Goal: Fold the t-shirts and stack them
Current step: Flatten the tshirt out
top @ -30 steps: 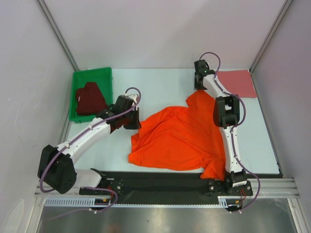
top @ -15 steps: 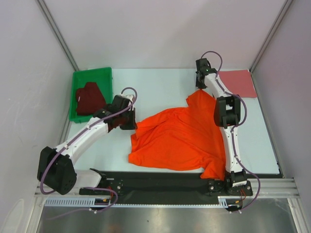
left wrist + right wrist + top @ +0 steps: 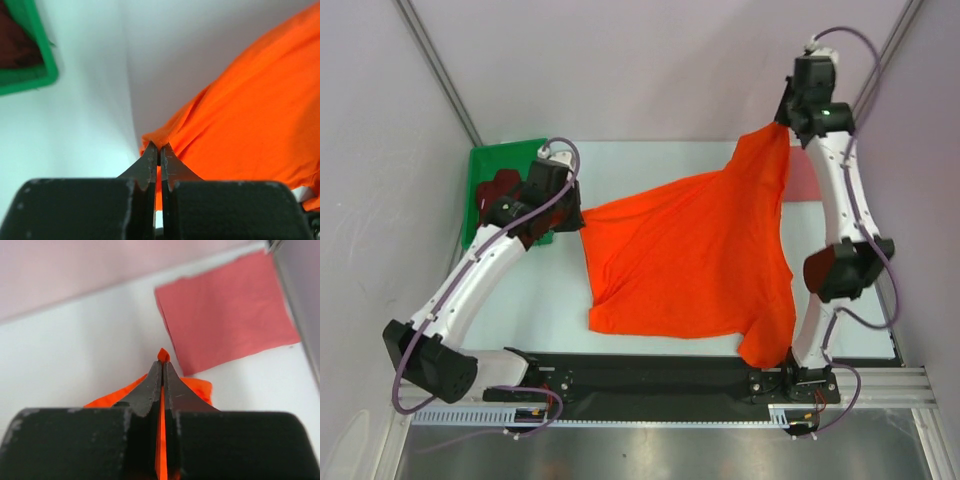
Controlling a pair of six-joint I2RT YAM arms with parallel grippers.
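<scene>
The bright orange t-shirt [image 3: 690,260] hangs stretched between both grippers, its lower edge trailing on the table near the front. My left gripper [image 3: 578,216] is shut on its left edge; the left wrist view shows the cloth [image 3: 250,100] bunched at the closed tips of that gripper [image 3: 159,146]. My right gripper [image 3: 782,121], raised high at the back right, is shut on the shirt's far corner, and a tuft of orange [image 3: 163,355] pokes past the tips [image 3: 163,363]. The pink t-shirt [image 3: 225,310] lies flat below it. The maroon t-shirt [image 3: 498,188] lies crumpled in the bin.
A green plastic bin [image 3: 480,165] stands at the back left, right beside the left gripper, and its corner [image 3: 30,82] shows in the left wrist view. Walls enclose the table on the left, back and right. A black rail [image 3: 650,375] runs along the near edge.
The right gripper closed on the orange shirt's far corner and rose up and back right. The left gripper lifted and moved back left with its edge. The shirt now hangs spread out.
</scene>
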